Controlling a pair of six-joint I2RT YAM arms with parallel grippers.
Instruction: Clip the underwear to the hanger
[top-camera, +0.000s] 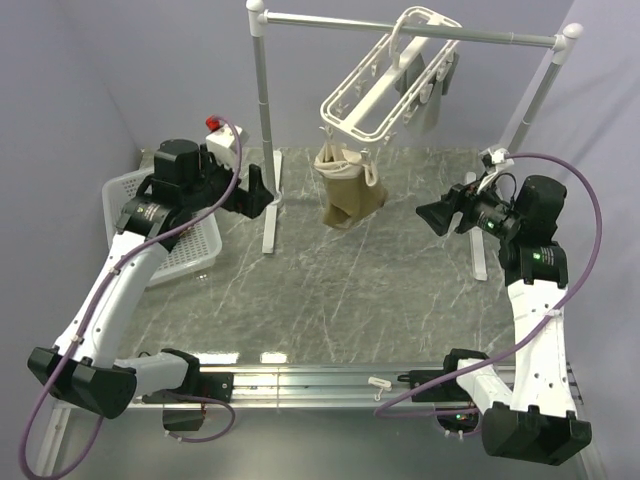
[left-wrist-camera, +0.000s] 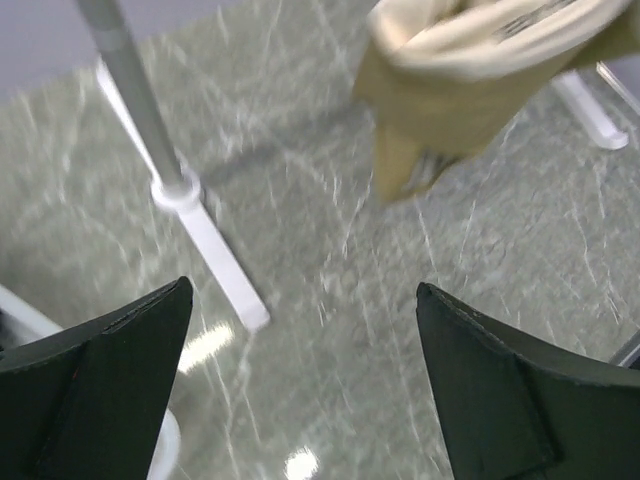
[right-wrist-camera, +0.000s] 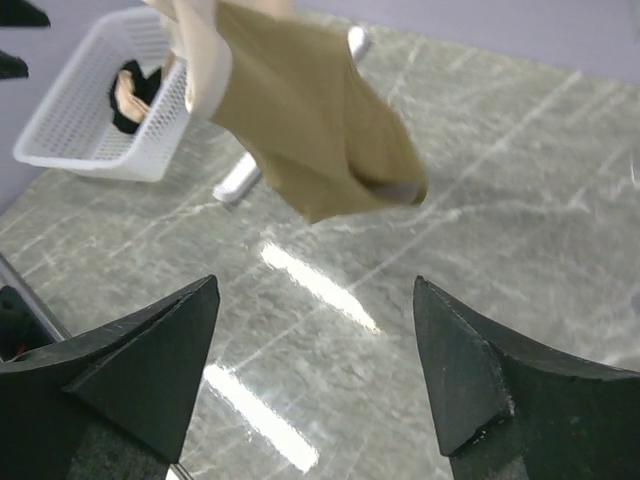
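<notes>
The tan underwear (top-camera: 350, 192) hangs by its pale waistband from clips at the near end of the white hanger (top-camera: 372, 88), which hooks tilted on the silver rail. My left gripper (top-camera: 262, 188) is open to the left of it, apart from the fabric. My right gripper (top-camera: 434, 215) is open to the right, also apart. The left wrist view has the underwear (left-wrist-camera: 455, 85) at the upper right, beyond the wide, empty left gripper (left-wrist-camera: 305, 290). The right wrist view has the underwear (right-wrist-camera: 310, 130) dangling above the table, beyond the empty right gripper (right-wrist-camera: 316, 283).
The silver rail stand (top-camera: 265, 120) has its left post and white foot (left-wrist-camera: 215, 255) close to my left gripper. A grey garment (top-camera: 432, 85) hangs at the hanger's far end. A white basket (right-wrist-camera: 80, 130) with black and beige cloth (right-wrist-camera: 130, 95) sits far left.
</notes>
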